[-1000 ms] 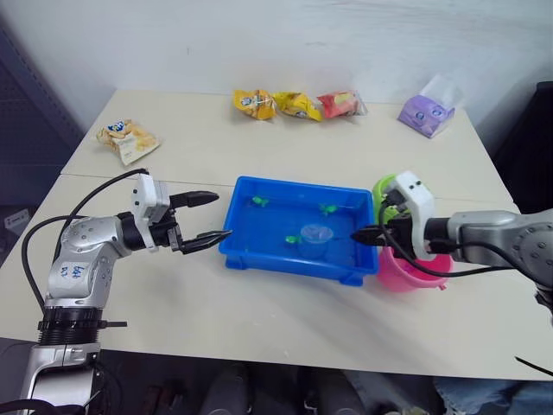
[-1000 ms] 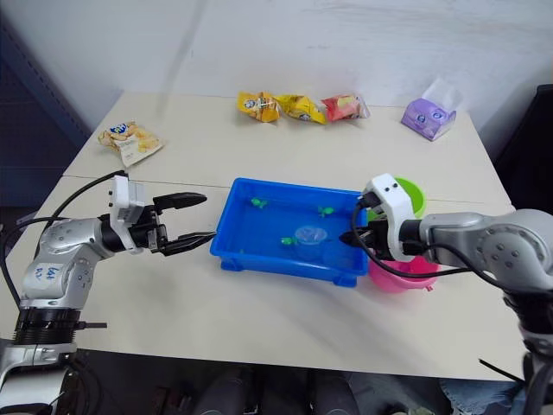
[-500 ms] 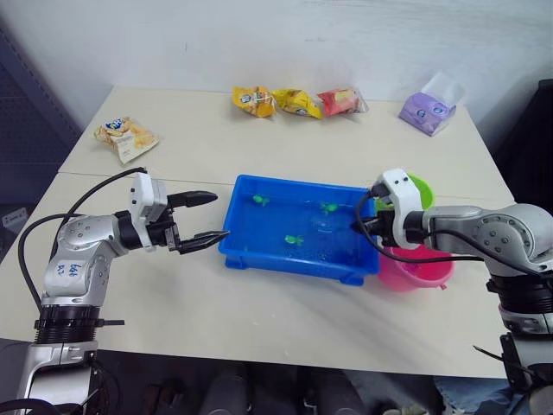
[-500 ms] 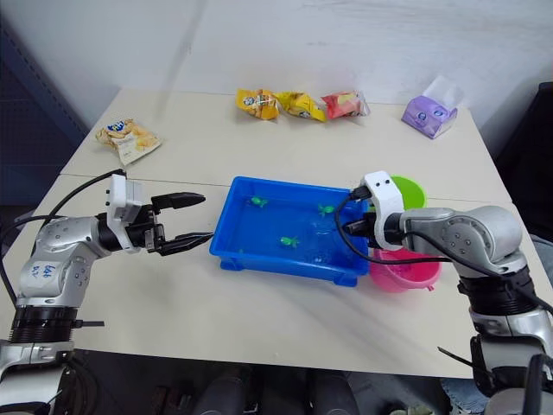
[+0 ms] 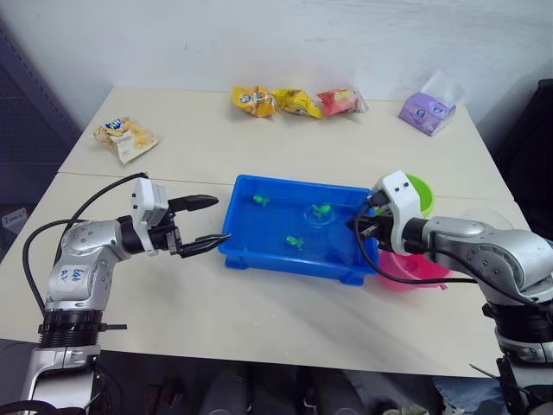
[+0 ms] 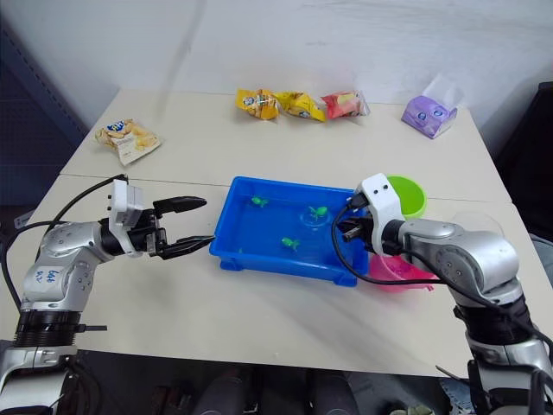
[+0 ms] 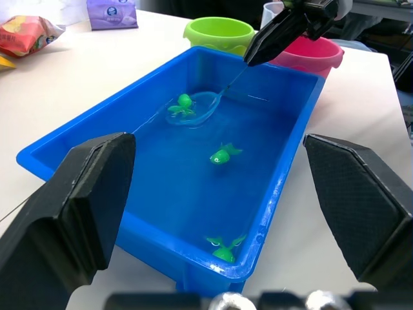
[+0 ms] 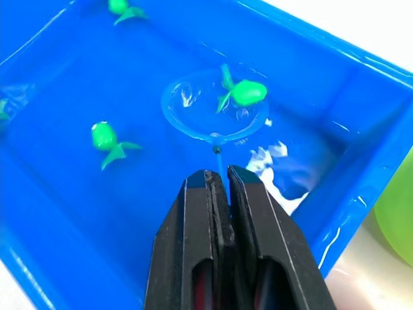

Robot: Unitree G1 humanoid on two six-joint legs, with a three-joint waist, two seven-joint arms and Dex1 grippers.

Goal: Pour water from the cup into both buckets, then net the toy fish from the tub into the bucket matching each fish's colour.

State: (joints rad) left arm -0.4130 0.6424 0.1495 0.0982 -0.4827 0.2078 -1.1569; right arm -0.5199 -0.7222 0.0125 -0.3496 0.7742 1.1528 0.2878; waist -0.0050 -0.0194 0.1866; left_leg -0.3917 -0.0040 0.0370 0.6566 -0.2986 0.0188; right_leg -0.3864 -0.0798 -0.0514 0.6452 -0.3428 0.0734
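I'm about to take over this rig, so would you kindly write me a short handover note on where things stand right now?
Right gripper: shut on the net handle, hoop down in the blue tub, one green fish at the hoop's rim.
Left gripper: open, holding nothing, beside the tub's left end.
Two more green fish are loose in the tub. The green bucket and pink bucket stand by the tub's right end.
Done: cannot tell whether water was poured or whether any fish are in the buckets.
Left: lift the netted fish into the green bucket, then net the other two.

The right hand (image 5: pixel 366 226) partly hides the pink bucket (image 5: pixel 415 270).
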